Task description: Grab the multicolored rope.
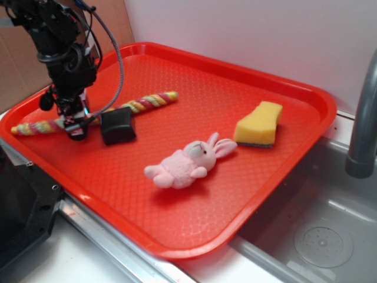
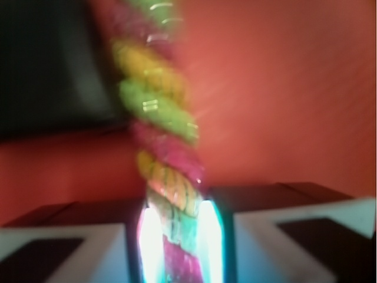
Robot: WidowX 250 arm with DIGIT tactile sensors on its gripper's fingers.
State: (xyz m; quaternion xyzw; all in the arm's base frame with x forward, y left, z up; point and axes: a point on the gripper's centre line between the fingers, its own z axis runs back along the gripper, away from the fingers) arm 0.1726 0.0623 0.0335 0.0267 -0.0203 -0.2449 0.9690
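Observation:
The multicolored rope (image 1: 147,101) is a long twisted cord of pink, yellow and pale green. It lies across the back left of the red tray (image 1: 194,236). My gripper (image 1: 76,125) is down over its left part, next to a black block (image 1: 118,125) that lies against the rope. In the wrist view the rope (image 2: 159,118) runs up from between my two fingers. Both pads press against its sides, so my gripper (image 2: 179,247) is shut on it. The black block (image 2: 53,65) shows at the upper left of that view.
A pink plush bunny (image 1: 185,162) lies in the tray's middle. A yellow sponge (image 1: 259,124) sits at the right. A metal sink (image 1: 330,236) and a grey faucet pipe (image 1: 365,118) are to the right. A white wall stands behind.

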